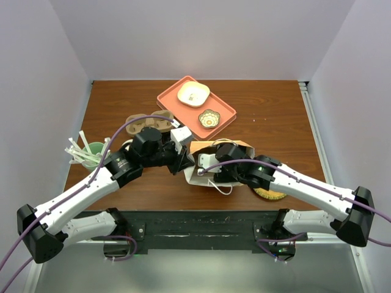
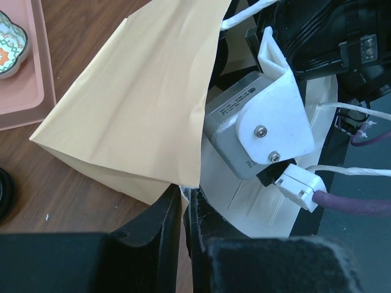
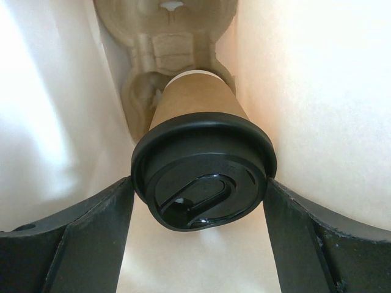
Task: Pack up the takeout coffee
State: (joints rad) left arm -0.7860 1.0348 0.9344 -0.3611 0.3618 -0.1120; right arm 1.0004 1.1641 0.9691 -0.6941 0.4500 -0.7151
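The takeout coffee (image 3: 201, 165), a brown paper cup with a black lid, is inside the paper bag (image 2: 140, 104). My right gripper (image 3: 198, 183) reaches into the bag, and both fingers press the lid's rim from either side. The cup's base points at a moulded pulp carrier (image 3: 165, 49) at the bag's far end. My left gripper (image 2: 183, 201) is shut on the edge of the bag's mouth. In the top view the bag (image 1: 235, 145) lies between the arms, the left gripper (image 1: 183, 160) is at its left edge, and the cup is hidden.
Behind the bag sits a pink tray (image 1: 177, 101) with two small dishes (image 1: 193, 93) (image 1: 209, 118). A pulp cup carrier (image 1: 146, 124) lies left of it. A green cup of stirrers (image 1: 91, 152) stands at the far left. A woven yellow disc (image 1: 269, 195) shows under the right arm.
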